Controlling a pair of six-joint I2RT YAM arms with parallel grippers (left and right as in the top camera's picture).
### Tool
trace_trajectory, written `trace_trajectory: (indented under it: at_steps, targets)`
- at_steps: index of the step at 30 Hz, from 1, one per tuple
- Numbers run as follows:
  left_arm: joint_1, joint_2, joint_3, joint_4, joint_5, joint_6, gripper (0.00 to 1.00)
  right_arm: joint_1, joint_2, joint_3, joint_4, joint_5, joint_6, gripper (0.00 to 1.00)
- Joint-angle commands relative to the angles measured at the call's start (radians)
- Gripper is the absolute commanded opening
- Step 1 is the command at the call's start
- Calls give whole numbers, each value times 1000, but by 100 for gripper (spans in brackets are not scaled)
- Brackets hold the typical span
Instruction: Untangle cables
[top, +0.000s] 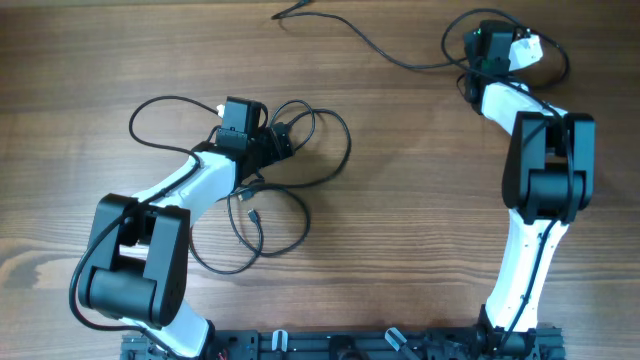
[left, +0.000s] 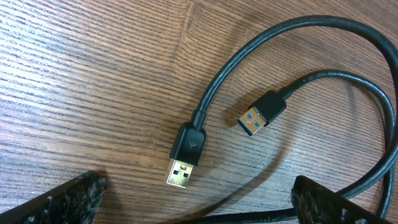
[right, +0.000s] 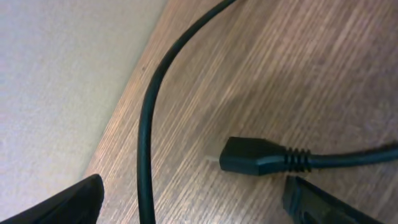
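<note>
Currently at the picking stage: cables (top: 285, 190) lie looped left-centre on the bench (top: 420, 230), left jaws wide over two USB plugs (left: 186, 152), right jaws wide and empty over a far-right plug (right: 249, 155); next move probably calls for gripping one plug.

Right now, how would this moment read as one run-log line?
left gripper: open, over gold USB plug and blue USB plug | right gripper: open, near black plug at edge of table | held: nothing
</note>
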Motion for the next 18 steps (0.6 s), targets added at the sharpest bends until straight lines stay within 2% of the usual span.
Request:
trace_trajectory:
  at_steps: [1,5,8,10,14,17,18]
  targets:
    - [3,17,-16,-1,-6,-3,100,1,46,-11,72,-29,-31,92]
    - [3,17,-16,0,-6,-3,100,1,44,-11,274,-108,-222,100]
    - [3,17,-16,0,-6,-3,100,2,10,-10,260,-125,-237,100]
    - [3,17,-16,0,-6,-2,100,2,-34,-10,153,-122,-241,100]
    - [4,17,-16,-10,45,43,100,3,-216,-10,-231,-95,-289,100]
    - [4,9,-16,-8,66,50,100,25,-353,-10,-464,-198,-350,100]
    - [4,-4,-16,-8,66,50,100,45,-401,-10,-529,-282,-413,100]
